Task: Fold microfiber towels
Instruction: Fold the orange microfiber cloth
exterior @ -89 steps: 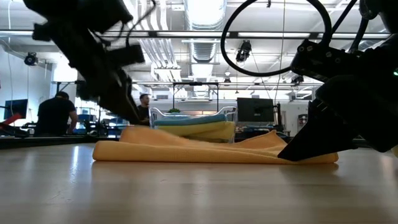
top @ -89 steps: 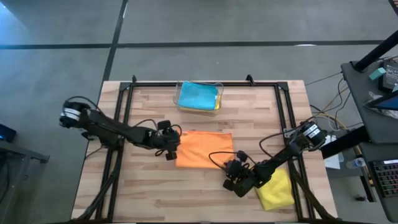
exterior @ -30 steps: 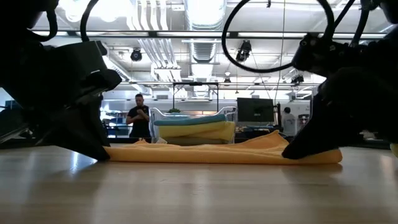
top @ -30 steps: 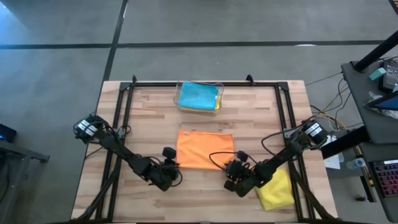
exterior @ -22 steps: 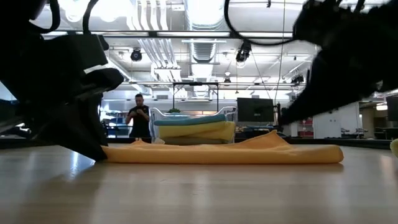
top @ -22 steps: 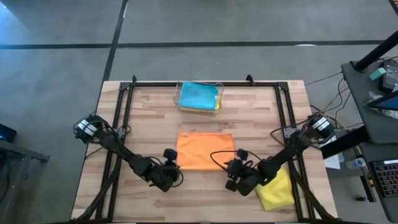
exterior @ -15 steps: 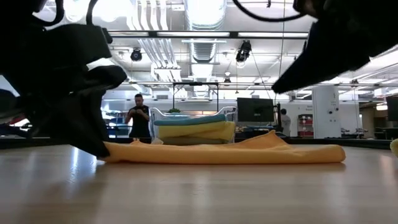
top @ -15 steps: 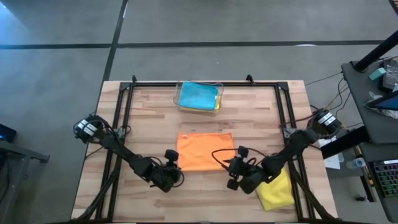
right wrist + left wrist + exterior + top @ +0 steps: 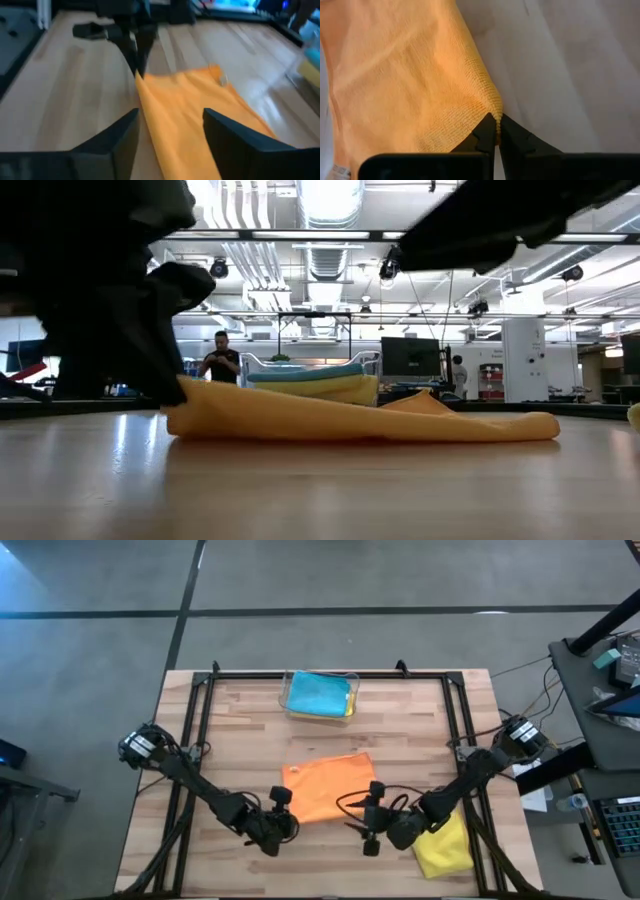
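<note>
The orange towel (image 9: 322, 789) lies mid-worktop, half folded, one near corner lifted. The left tool (image 9: 496, 131) pinches that corner; the right tool (image 9: 368, 832), spread and empty, hovers off the other near corner. A yellow towel (image 9: 444, 845) lies folded at the right; folded ones fill the bin (image 9: 319, 695). Bare worktop (image 9: 230, 730) surrounds it.

Left claw (image 9: 496, 131) pinched closed low, right claw (image 9: 169, 131) spread wide, raised
</note>
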You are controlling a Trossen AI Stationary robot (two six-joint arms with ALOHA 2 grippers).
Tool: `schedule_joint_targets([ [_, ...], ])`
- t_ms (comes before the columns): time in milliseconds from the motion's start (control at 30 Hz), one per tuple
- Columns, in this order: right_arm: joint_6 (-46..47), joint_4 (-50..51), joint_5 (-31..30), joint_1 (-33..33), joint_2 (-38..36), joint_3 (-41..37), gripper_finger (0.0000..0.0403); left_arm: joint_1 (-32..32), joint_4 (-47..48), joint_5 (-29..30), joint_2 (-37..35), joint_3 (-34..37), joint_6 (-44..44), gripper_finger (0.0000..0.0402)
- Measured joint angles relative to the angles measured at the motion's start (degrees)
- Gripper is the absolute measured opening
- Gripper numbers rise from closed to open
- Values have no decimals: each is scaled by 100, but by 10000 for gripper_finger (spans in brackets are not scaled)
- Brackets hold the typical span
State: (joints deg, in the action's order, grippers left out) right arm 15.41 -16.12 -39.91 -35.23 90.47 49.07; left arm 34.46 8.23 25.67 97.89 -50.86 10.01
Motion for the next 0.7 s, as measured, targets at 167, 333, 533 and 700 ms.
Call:
schedule_joint_targets([
  [167,-955,-1206,45,29,430,3,260,-9,-9,-4,-15,-208,12,0],
  [333,-1302,-1914,198,136,1005,158,268,-49,-6,-11,-15,-387,18,0],
  [533,-1801,-879,179,287,2137,1527,249,-114,-3,-280,-17,-473,59,0],
  [700,-1721,995,52,426,2731,2882,227,-125,43,-511,-17,-462,321,0],
])
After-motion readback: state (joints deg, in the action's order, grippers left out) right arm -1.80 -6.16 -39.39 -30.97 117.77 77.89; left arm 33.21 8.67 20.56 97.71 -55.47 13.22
